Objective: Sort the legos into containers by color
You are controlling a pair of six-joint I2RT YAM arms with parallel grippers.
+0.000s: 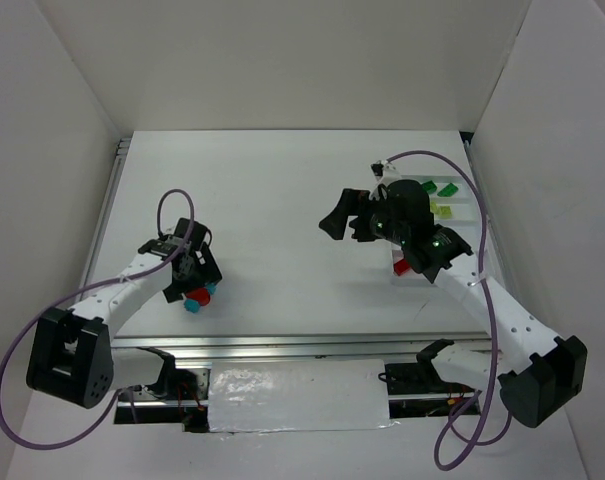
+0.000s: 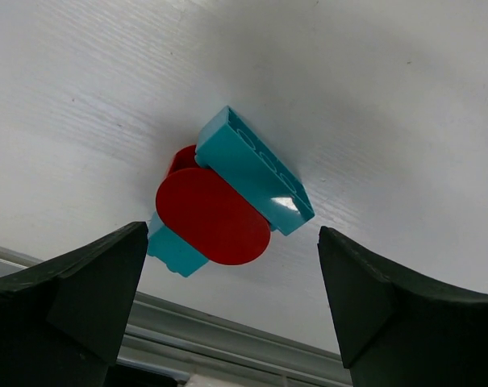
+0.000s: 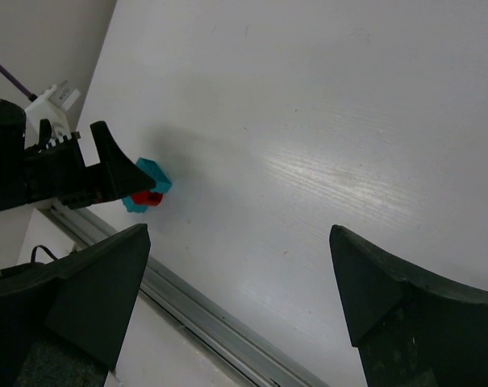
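Presently, table (image 1: pixel 282 190): white surface, with the work split between its near-left corner and its far-right side.
Tray (image 1: pixel 462 212): lies at the right, well apart from the left arm's pile. Dark green bricks (image 1: pixel 445 188) sit at its far end, yellow-green bricks (image 1: pixel 441 210) next to them, and a red brick (image 1: pixel 402 267) at the near end beside the arm.
Right gripper (image 3: pixel 239 234): held above the table left of the tray, fingers spread, nothing between them.
Left gripper (image 2: pixel 234 234): low over the pile, fingers wide apart on either side, touching nothing yet.
Pile (image 1: pixel 196 297): three pieces pressed together near the table's front rail; whether they are clipped together cannot be told. A plain squeeze would likely take both colors at once.
Long cyan brick (image 2: pixel 256 171): lies aslant on the far side, its long faces not square to the fingers. Turning the wrist to match them looks the wiser approach.
Red rounded piece (image 2: pixel 211 216): uppermost from the wrist view. Probably the easiest single pick, gripped by its narrow sides and lifted straight.
Small cyan piece (image 2: pixel 175 250): half hidden beneath the red one, just beside the left finger. Best left until last.
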